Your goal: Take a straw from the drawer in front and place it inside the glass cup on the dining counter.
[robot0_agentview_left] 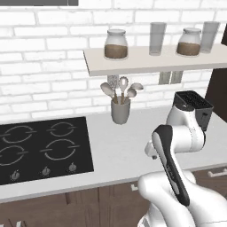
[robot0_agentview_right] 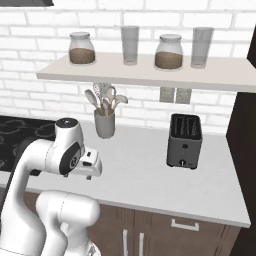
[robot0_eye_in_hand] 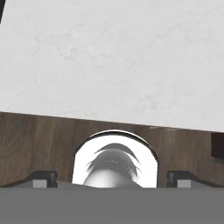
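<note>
Your drawer fronts [robot0_agentview_right: 175, 227] sit shut under the tabletop [robot0_agentview_right: 150, 180], flat dark-brown wood with pale bar handles; the straw isn't visible to you. In the hand view your gripper [robot0_eye_in_hand: 112, 179] has its jaws spread wide apart, holding nothing, above brown wood and marbled white stone. Beyond, a boxy grey toaster [robot0_agentview_right: 184, 141], a round grey crock of spoons [robot0_agentview_right: 105, 122], and a glossy black cooktop [robot0_agentview_left: 44, 148].

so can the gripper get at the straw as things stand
Probably not yet: the gripper is open over the worktop's front edge, and the drawer below looks shut, hiding any straw.
</note>
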{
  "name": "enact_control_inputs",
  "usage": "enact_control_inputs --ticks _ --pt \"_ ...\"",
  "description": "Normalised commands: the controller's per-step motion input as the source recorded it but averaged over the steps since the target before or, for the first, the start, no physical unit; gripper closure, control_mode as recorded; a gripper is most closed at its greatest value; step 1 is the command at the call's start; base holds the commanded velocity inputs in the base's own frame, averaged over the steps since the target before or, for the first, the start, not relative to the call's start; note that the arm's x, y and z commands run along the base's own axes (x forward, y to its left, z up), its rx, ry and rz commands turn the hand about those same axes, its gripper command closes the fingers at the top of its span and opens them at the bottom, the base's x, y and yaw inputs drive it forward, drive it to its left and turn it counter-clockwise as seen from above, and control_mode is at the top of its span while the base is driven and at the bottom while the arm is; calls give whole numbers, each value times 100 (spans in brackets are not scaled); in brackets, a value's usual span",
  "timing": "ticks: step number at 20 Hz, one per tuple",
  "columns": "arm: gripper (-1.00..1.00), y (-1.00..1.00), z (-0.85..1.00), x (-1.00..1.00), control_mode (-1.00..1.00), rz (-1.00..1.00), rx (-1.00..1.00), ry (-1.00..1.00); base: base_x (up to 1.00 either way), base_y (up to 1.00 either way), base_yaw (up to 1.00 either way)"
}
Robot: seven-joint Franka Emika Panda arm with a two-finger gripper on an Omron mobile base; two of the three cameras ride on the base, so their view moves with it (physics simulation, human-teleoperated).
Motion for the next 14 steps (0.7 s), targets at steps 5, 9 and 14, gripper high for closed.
enact_control_inputs --ticks 5,9,14 --pt "-100 0 0 0 100 0 0 0 -37 0 0" --pt "-100 0 0 0 100 0 0 0 -39 11 -9" --pt "-100 0 0 0 100 0 0 0 -23 43 -28"
